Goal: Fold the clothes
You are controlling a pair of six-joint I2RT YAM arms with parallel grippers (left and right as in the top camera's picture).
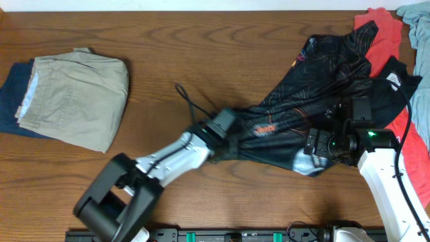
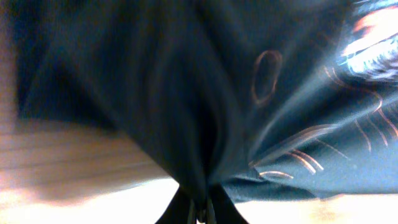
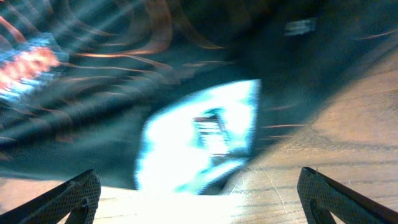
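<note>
Your left gripper (image 2: 200,210) is closed on the jersey (image 1: 322,74), and the black cloth gathers into folds where the fingers pinch it. The jersey lies on the table (image 1: 201,40), stretched from the middle to the far right corner, where it touches a red garment (image 1: 383,37). Your right gripper (image 3: 199,180) is wide open and holds nothing; a white patch (image 3: 205,137) of the jersey lies just in front of it. At the left, a folded beige garment (image 1: 80,97) rests on a dark blue one (image 1: 10,101).

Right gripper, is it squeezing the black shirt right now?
No, the right gripper has its fingers wide apart in the right wrist view, not closed on the black jersey.
</note>
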